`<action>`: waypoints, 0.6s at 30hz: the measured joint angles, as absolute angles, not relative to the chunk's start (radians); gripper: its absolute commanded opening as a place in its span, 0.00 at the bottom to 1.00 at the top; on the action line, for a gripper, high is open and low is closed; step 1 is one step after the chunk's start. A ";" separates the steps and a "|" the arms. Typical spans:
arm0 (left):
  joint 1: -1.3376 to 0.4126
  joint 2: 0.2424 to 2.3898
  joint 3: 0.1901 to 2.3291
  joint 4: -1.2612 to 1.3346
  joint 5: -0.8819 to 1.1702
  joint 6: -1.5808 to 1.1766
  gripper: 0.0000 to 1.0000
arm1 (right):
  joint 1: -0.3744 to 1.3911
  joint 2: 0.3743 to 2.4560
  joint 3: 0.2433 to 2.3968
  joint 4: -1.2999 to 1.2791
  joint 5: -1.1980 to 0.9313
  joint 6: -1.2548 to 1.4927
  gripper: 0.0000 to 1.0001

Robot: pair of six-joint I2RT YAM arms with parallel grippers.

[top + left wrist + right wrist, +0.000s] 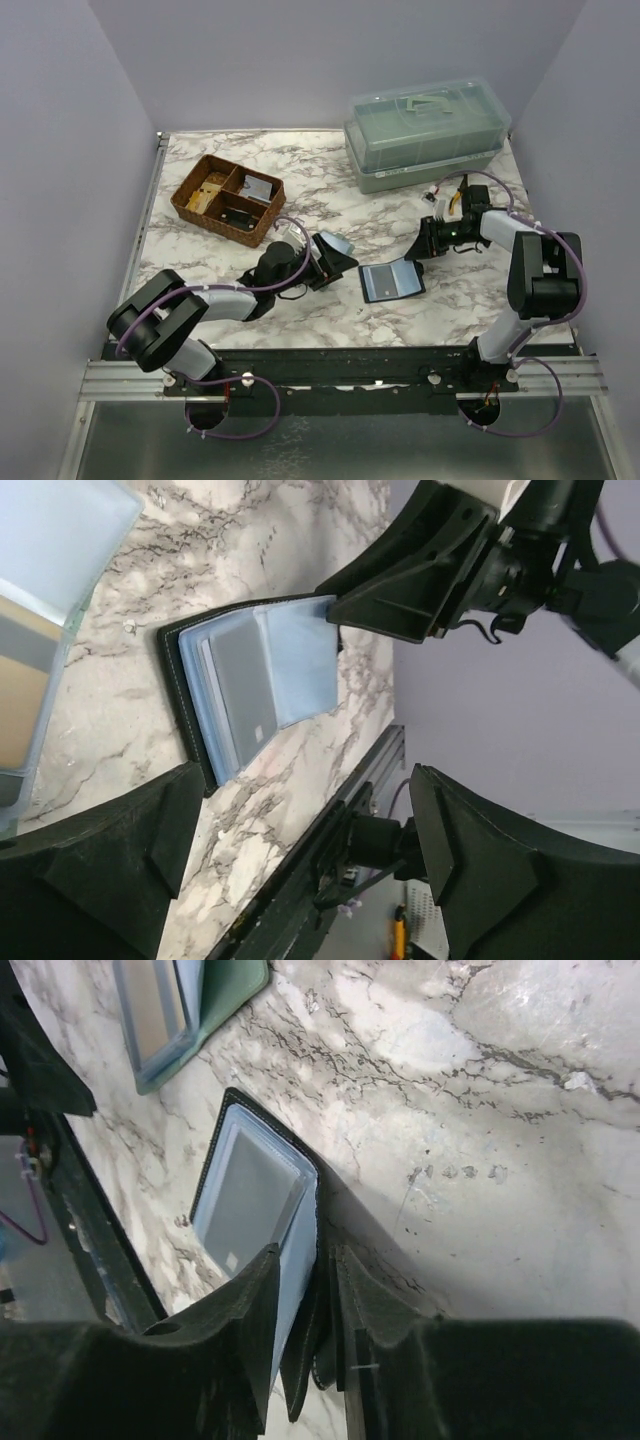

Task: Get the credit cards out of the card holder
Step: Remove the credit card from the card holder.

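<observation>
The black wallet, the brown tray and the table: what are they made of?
The black wallet looks like leather or a fake leather: matte, with pale stitching along its edge; its inside looks like clear, shiny plastic. The brown tray looks woven, like wicker, with a ribbed wall. The table shows grey marble veins; real stone or a printed sheet, I cannot tell.

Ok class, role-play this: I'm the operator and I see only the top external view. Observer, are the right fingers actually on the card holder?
Observer: Yes. In the right wrist view the right fingers sit close on either side of the card holder's raised flap.
Operator: Is anything left inside it?
Observer: The left wrist view shows a grey credit card tucked inside it.
</observation>
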State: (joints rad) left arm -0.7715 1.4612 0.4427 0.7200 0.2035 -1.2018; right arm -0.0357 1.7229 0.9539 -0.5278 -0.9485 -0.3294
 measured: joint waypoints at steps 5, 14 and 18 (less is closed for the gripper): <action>-0.712 1.479 0.406 0.817 0.252 -1.248 0.86 | -0.034 1.656 0.944 -0.525 -0.897 -0.340 0.50; -0.716 1.480 0.399 0.837 0.286 -1.247 0.79 | -0.034 1.408 0.934 -0.567 -0.946 -0.628 0.96; -0.736 1.480 0.398 0.813 0.285 -1.229 0.72 | -0.023 1.378 0.890 -0.678 -1.091 -1.004 0.99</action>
State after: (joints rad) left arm -0.7361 1.4799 0.3985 0.8131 0.2852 -1.2289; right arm -0.0235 1.3777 0.8902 -0.6785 -1.0912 -1.0042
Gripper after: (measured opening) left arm 0.777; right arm 0.985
